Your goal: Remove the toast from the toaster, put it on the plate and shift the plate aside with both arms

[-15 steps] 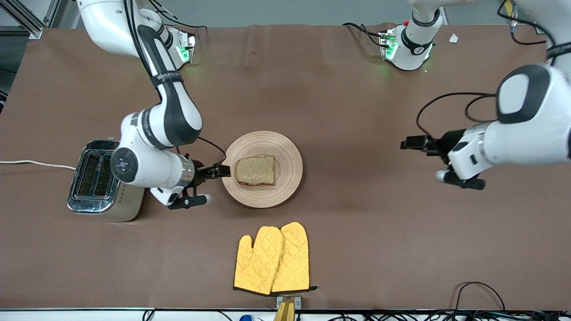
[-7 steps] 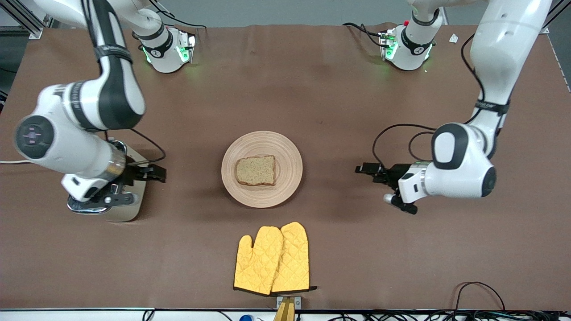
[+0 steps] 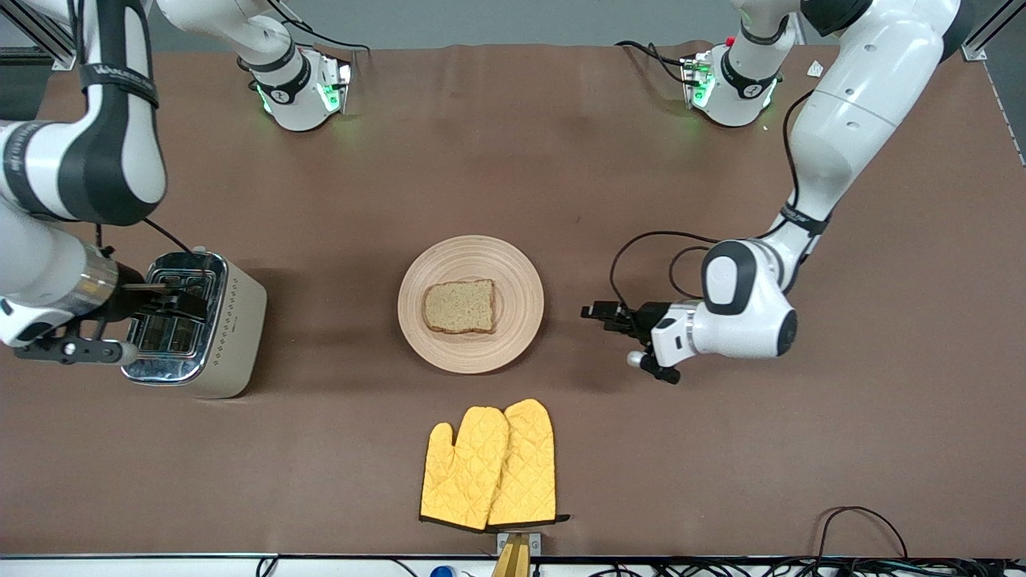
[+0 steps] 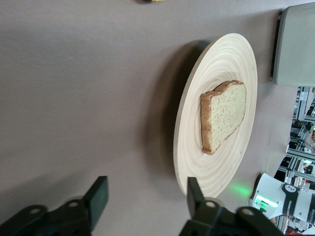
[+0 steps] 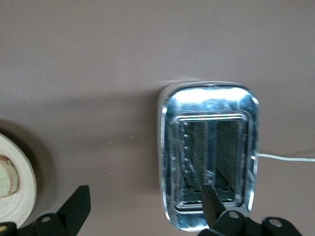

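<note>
You see the toast (image 3: 459, 306), one squarish light brown slice with a darker crust, lying flat on the plate (image 3: 519, 276), slightly off its centre toward the right arm's end of the table. The plate is round, shallow, pale wood with concentric ring grooves, and sits flat mid-table.

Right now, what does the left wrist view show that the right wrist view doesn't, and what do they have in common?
Only the left wrist view shows the whole plate with the full toast lying on it, and the open left gripper low beside the plate's rim. Only the right wrist view shows the toaster from above, its slots empty, with the open right gripper over it. Both show the brown table and some of the plate and toast.
</note>
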